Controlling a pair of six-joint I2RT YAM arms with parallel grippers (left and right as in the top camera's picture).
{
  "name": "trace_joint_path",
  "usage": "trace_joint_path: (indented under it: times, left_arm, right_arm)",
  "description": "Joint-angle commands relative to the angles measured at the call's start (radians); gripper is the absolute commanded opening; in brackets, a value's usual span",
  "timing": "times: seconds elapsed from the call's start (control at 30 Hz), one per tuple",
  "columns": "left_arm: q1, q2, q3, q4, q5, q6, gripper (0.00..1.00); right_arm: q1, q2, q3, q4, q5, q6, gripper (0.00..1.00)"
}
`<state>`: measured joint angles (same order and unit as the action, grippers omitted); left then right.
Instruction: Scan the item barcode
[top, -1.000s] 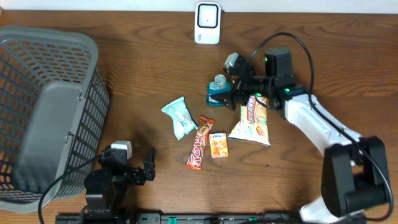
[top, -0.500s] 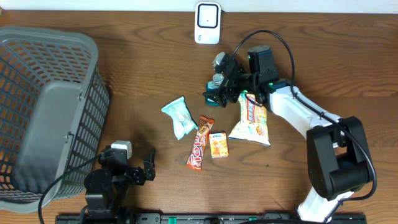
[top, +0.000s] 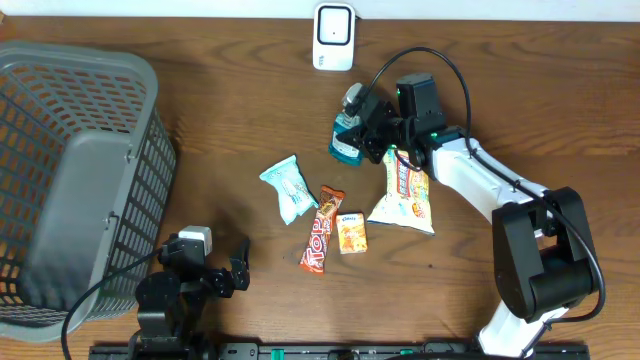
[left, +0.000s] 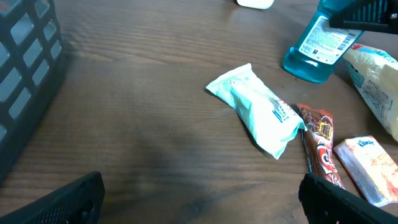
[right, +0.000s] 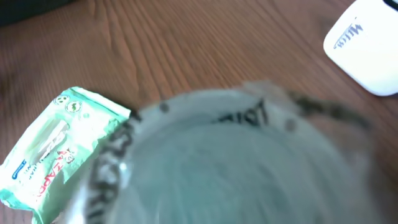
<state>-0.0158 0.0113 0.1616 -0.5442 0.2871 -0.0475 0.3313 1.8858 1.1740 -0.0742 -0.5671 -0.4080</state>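
The teal blue bottle (top: 343, 146) with a white label is tilted near the table's back middle, its top caught in my right gripper (top: 363, 124), which is shut on it. In the right wrist view the bottle (right: 236, 168) fills the frame as a blur and hides the fingers. From the left wrist view the bottle (left: 323, 41) stands far right with the black gripper at its top. The white barcode scanner (top: 333, 37) stands at the back edge, a short way behind the bottle. My left gripper (top: 236, 275) rests open near the front edge, empty (left: 202, 205).
A grey mesh basket (top: 60, 110) fills the left side. In the middle lie a mint-green packet (top: 287, 187), an orange chocolate bar (top: 320, 231), a small orange box (top: 351, 232) and a white snack bag (top: 406, 196) under the right arm.
My right gripper moved left over the bottle, closed on its top, and the bottle now leans and has shifted slightly toward the scanner. The left arm has not moved.
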Motion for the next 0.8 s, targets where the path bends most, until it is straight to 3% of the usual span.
trace_joint_path:
  times: [0.0, 0.03, 0.27, 0.5, 0.77]
  left_arm:
    - [0.003, -0.002, -0.010, -0.012, 0.012, 0.010, 1.00]
    - [0.003, -0.002, -0.011, -0.012, 0.012, 0.010, 1.00]
    - [0.003, -0.002, -0.010, -0.012, 0.012, 0.010, 1.00]
    - [0.003, -0.002, -0.011, -0.012, 0.012, 0.010, 1.00]
    - [0.003, -0.002, -0.010, -0.012, 0.012, 0.010, 1.00]
  right_arm:
    - [0.006, -0.009, 0.051, -0.012, -0.003, 0.049, 0.05]
    - [0.006, -0.016, 0.062, -0.026, -0.003, 0.056, 0.01]
    - [0.002, -0.126, 0.085, -0.134, -0.004, 0.095, 0.01]
    - [0.000, -0.339, 0.086, -0.245, -0.031, 0.340, 0.01]
    - [0.006, -0.497, 0.086, -0.333, -0.037, 0.415, 0.01]
